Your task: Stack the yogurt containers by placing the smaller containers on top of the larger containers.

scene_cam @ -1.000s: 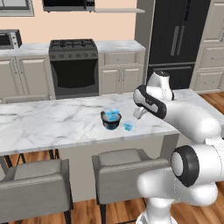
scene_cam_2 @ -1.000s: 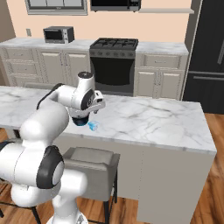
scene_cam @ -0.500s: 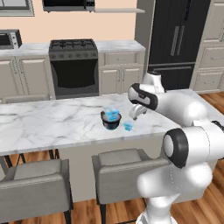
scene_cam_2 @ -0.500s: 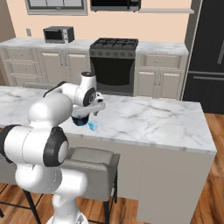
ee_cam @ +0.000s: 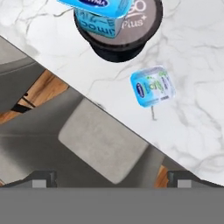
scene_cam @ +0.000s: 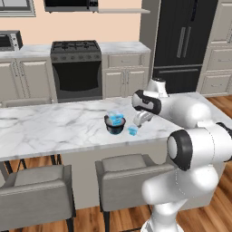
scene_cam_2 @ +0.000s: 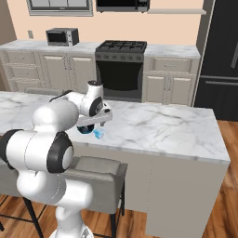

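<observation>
Claw [scene_cam: 137, 121] spread, empty, above small cup [ee_cam: 152, 86], near counter [scene_cam: 54, 127] edge, blue cup [scene_cam: 115, 118] on big dark cup

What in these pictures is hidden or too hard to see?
- The end effector: the left base view shows it too small to tell open from shut.
- The blue yogurt container on the large dark one: the hand view's top edge cuts it off.
- The large dark yogurt container: the robot's arm hides most of it in the right base view.
- The smaller yogurt container: label print too small to read.
</observation>
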{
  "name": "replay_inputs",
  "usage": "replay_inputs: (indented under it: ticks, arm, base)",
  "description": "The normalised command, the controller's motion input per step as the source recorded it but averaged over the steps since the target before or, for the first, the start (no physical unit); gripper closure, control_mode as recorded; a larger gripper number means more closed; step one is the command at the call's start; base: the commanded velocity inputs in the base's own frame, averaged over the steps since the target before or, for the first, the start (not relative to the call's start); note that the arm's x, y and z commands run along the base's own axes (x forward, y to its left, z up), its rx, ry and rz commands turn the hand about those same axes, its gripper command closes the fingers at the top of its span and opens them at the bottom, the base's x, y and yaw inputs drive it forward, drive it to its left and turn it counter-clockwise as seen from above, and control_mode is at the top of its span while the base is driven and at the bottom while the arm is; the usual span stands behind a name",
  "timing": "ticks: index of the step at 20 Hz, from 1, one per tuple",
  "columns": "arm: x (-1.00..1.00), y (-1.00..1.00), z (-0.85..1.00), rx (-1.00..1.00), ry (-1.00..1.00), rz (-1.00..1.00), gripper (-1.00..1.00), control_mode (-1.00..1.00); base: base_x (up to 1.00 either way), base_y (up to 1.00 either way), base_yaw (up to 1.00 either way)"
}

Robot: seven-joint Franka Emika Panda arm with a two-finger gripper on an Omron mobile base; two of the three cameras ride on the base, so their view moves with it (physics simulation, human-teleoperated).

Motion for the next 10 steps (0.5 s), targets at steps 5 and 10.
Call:
replay_inputs:
  ticks: [5,10]
  arm:
    - [0.0,0.0,-0.22,0.0,-0.02,0.0,-1.0,-1.0]
    - [0.0,0.0,-0.22,0.0,-0.02,0.0,-1.0,-1.0]
  base:
    - [0.0,0.0,0.0]
    - [0.0,0.0,0.0]
